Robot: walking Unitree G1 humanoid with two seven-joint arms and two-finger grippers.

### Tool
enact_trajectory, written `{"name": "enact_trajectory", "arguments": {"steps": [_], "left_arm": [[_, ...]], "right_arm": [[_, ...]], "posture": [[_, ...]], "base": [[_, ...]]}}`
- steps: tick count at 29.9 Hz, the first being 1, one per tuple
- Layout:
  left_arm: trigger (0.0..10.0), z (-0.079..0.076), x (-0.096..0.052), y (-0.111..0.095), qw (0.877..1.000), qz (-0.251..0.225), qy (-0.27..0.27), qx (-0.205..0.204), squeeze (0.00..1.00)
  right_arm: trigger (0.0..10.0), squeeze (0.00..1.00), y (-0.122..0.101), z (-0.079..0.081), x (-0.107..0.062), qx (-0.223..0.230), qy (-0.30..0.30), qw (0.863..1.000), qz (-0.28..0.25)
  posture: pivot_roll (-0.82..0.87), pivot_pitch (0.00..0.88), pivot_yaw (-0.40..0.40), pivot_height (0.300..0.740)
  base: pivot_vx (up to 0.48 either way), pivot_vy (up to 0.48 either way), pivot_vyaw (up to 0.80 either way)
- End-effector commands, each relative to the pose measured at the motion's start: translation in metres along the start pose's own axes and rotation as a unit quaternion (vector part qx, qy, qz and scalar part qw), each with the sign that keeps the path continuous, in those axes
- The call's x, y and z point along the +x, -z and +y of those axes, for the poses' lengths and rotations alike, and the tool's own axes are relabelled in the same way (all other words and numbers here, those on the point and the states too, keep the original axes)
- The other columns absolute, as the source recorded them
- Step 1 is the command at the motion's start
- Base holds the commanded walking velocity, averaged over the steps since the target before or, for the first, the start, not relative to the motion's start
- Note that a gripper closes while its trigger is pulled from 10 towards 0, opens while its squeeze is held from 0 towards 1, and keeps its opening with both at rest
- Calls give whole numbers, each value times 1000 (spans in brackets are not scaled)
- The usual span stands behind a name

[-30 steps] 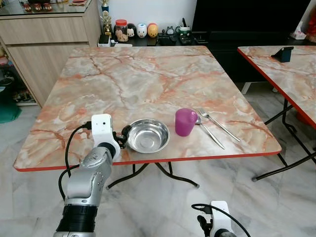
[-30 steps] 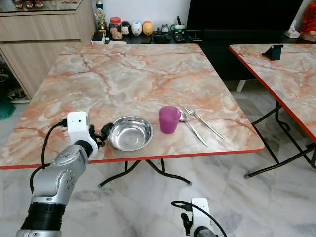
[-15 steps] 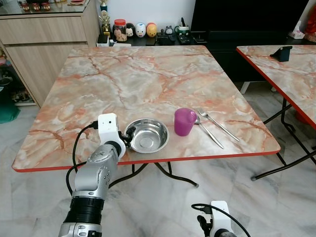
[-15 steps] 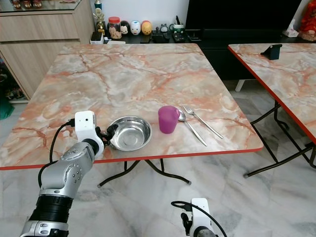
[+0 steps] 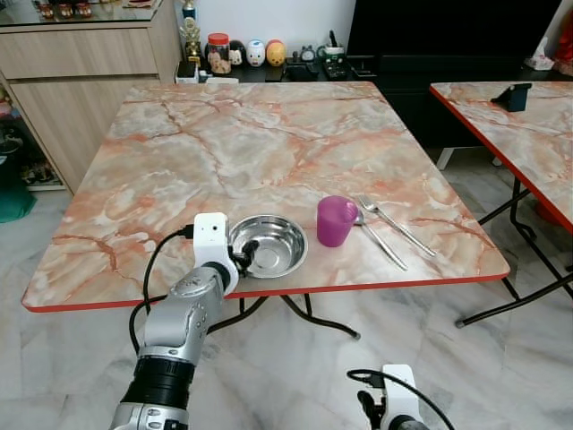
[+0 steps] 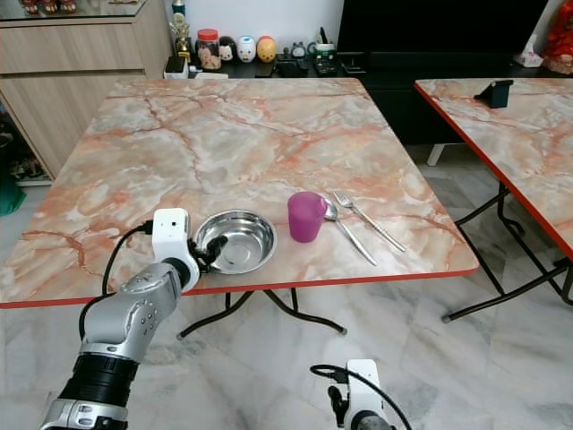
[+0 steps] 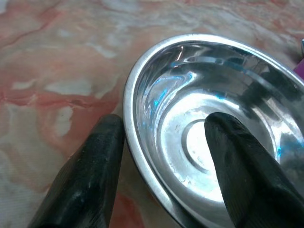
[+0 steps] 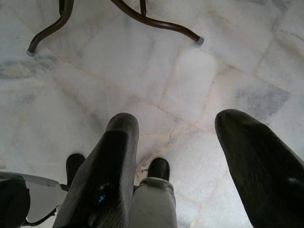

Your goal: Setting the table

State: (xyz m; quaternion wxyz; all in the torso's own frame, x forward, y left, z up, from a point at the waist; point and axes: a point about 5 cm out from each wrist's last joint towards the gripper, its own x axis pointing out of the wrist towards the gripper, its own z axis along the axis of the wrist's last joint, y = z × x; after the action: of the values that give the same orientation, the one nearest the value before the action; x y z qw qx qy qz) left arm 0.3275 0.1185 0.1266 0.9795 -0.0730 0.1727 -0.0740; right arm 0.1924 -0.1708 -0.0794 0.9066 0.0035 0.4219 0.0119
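The left gripper (image 7: pixel 161 156) straddles the near-left rim of the steel bowl (image 5: pixel 269 244), fingers apart, one inside and one outside. Beyond the bowl stand a purple cup (image 5: pixel 336 220), spoon (image 5: pixel 380 240) and fork (image 5: pixel 394 224) on the marble-patterned table (image 5: pixel 251 143). The right gripper (image 8: pixel 190 166) hangs spread over the pale marble floor (image 8: pixel 142 71). A wooden sideboard (image 5: pixel 81 63) lies far behind.

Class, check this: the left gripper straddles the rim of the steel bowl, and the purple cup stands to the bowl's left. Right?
Not quite. The left gripper does straddle the steel bowl's rim, but the purple cup stands to the bowl's right, as the left eye view shows.
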Motion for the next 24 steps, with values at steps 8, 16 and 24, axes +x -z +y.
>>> {"name": "enact_trajectory", "arguments": {"steps": [8, 16, 24], "left_arm": [[0, -3, 0, 0, 1000, 5, 2, 13, 0], [0, -1, 0, 3, 1000, 11, -1, 15, 0], [0, 1, 0, 5, 1000, 16, -7, 14, 0]], "right_arm": [[10000, 0, -1, -1, 0, 2, 2, 1000, 3], [10000, 0, -1, 0, 0, 2, 0, 1000, 3], [10000, 0, -1, 0, 0, 1, 0, 1000, 4]], "posture": [[9, 0, -44, 719], [8, 0, -44, 719], [6, 0, -44, 719]], "base": [[0, 0, 0], [0, 0, 0], [0, 0, 0]]}}
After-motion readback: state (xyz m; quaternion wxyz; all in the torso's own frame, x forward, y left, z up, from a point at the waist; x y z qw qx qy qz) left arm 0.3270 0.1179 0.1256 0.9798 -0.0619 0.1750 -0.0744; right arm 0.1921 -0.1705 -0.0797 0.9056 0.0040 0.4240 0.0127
